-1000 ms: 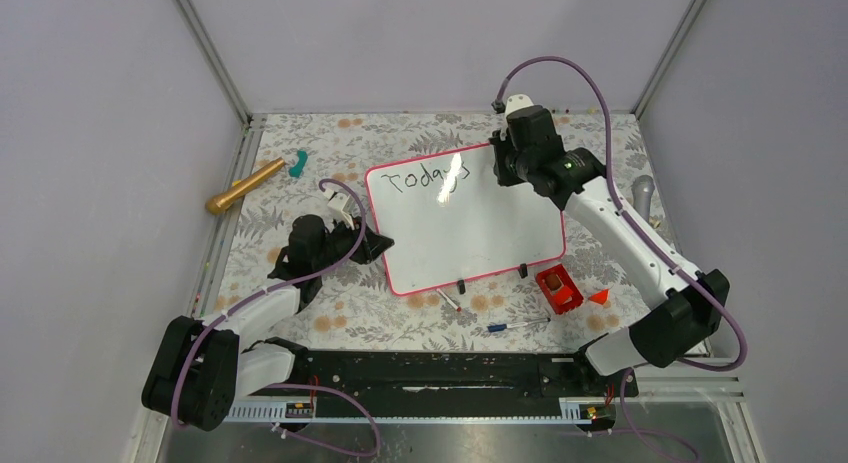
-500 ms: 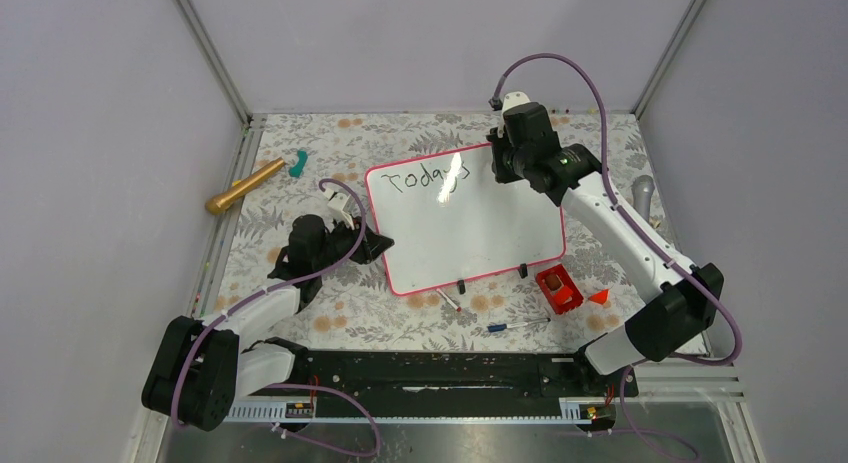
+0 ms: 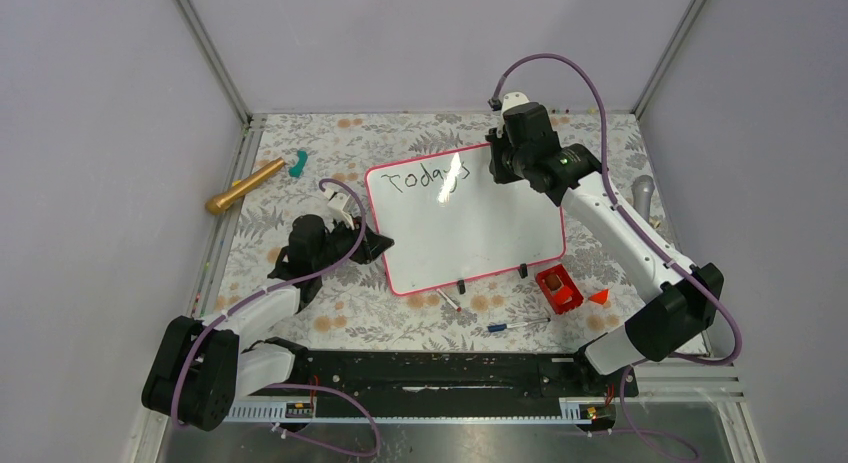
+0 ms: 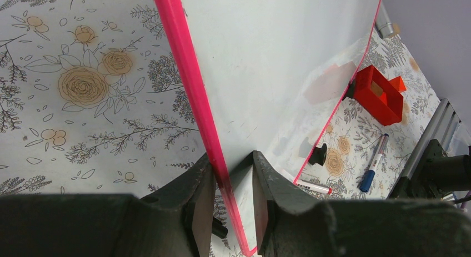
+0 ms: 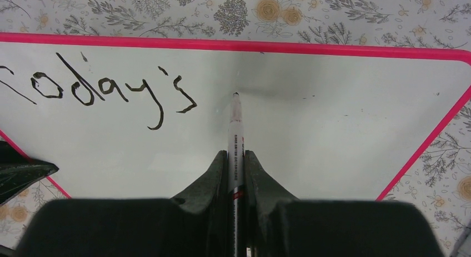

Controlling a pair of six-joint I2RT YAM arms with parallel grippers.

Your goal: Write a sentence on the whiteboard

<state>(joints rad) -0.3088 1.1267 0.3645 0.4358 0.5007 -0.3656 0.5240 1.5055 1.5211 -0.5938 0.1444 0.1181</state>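
The whiteboard (image 3: 480,233) is propped at a slant mid-counter (image 3: 290,198). The left gripper (image 4: 229,176) pinches its left edge and has not moved. The right gripper (image 5: 236,160) is clenched on a marker (image 5: 235,124), whose tip sits on the board just right of the sentence (image 5: 100,93). It reads only "Today's", the same as a second ago. Since then the right arm has drifted slightly left and farther.

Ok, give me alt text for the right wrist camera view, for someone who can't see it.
The right gripper clamps a marker, its tip on or just above the whiteboard, right of the black handwritten word Today's. The pink-framed board is propped at a slant over a floral tablecloth.
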